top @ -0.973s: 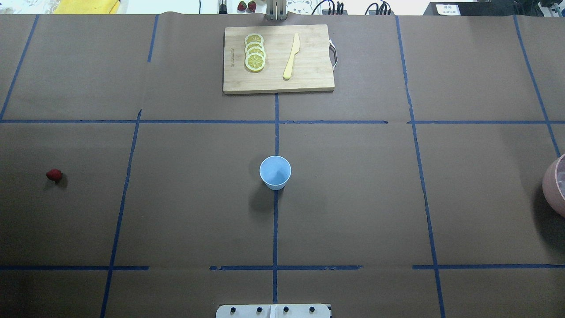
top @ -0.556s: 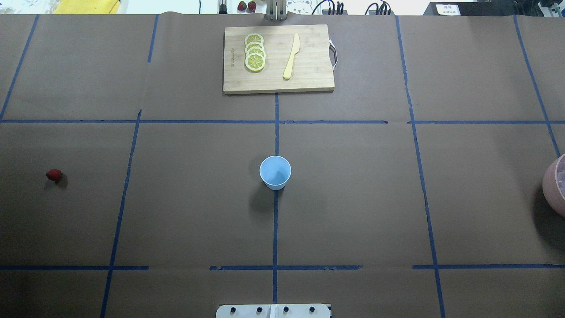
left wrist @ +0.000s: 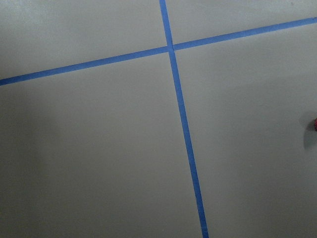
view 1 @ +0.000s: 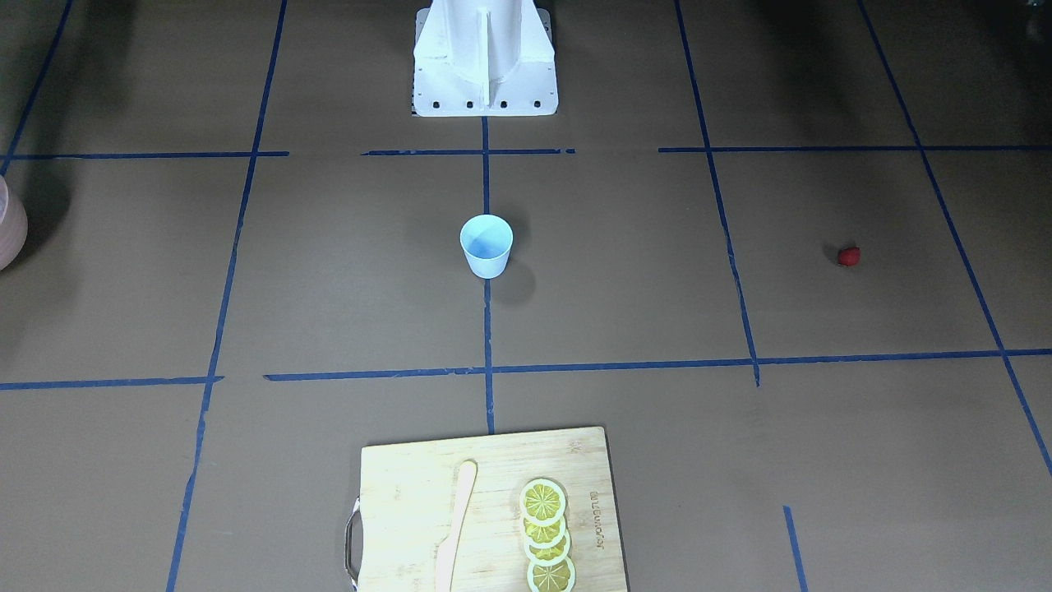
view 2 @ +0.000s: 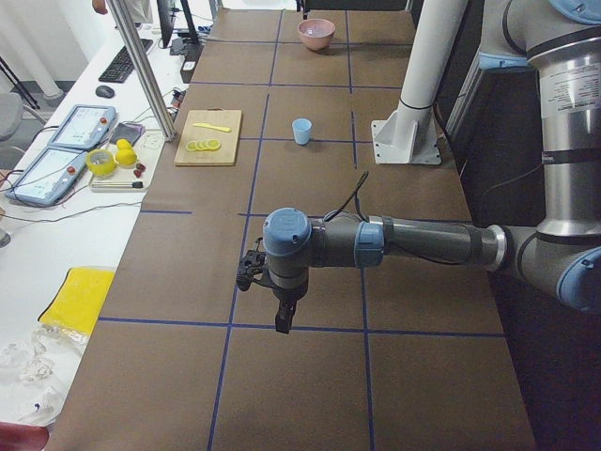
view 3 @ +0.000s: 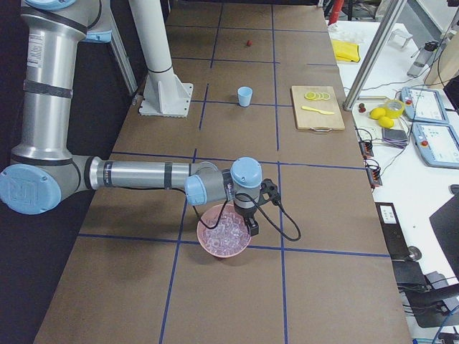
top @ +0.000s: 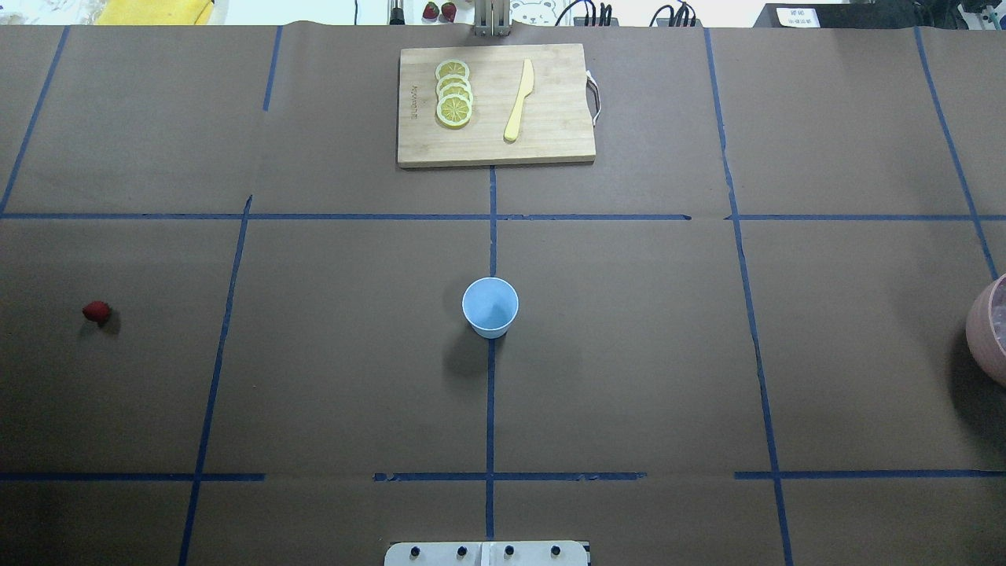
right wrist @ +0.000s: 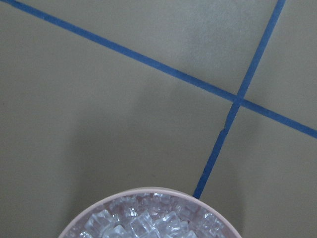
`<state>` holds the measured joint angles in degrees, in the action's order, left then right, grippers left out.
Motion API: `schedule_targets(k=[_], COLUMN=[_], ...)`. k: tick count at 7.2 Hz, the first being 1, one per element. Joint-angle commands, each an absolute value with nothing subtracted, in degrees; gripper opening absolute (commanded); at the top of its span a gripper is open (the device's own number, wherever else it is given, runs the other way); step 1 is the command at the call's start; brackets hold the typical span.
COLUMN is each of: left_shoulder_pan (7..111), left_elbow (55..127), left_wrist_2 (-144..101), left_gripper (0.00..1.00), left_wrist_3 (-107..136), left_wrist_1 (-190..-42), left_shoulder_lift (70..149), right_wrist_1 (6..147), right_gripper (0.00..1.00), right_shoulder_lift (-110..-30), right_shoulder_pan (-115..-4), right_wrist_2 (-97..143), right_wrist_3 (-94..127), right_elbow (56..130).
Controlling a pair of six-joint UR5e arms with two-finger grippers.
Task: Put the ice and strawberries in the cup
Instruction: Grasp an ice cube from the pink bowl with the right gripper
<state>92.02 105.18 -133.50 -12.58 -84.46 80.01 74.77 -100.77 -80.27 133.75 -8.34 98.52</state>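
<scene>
we are at the very start. the cup looks empty, and nothing is picked up yet.

the left pincer (view 2: 282,319) hangs over the brown paper, above a cross of blue tape (left wrist: 171,47). we cannot tell if it is spread or pressed together. the berry (top: 96,311) is not under it. it sits off to one side and only peeks in at the edge of the wrist view. it is tiny, red and round, so we think it could roll if it gets bumped.

the cup (top: 490,306) stands upright between the two pincers, well apart from both. it is pale blue and smooth, with a round rim, and wider at the top than at the bottom.

the right pincer (view 3: 251,228) hangs over the pink bowl (view 3: 208,246). we cannot tell how its fingers stand either. the ice (right wrist: 148,220) is heaped in the bowl, right below it. the cubes are small, clear and shiny. we think they are slippery.

next, we think one pincer must go down and pinch its thing: the right one onto one cube, or the left one over to the berry first. then it must carry it to the cup.

far past both pincers lies a wood board (top: 558,118) with lemon slices (top: 454,93) and a yellow knife (top: 519,101). we do not need those.
</scene>
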Motion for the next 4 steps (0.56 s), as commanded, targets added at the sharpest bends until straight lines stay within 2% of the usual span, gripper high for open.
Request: schedule_targets(k=[1, 4], left_shoulder_pan=[92.02, 92.02], left_elbow=[105.38, 105.47], left_wrist_2=[-133.51, -133.51], left_gripper=[1.00, 1.00], left_wrist_3=[-12.57, -12.57], left_wrist_1=[-84.46, -84.46], left_shoulder_lift=[79.98, 79.89], right_wrist_1=[70.94, 70.93], right_gripper=[0.99, 0.97], right_shoulder_lift=[-103.53, -103.36], right_shoulder_pan=[-78.15, -74.98], right_wrist_2=[133.68, 131.40], right_wrist_3=[-6.95, -6.42], right_elbow=[98.26, 98.26])
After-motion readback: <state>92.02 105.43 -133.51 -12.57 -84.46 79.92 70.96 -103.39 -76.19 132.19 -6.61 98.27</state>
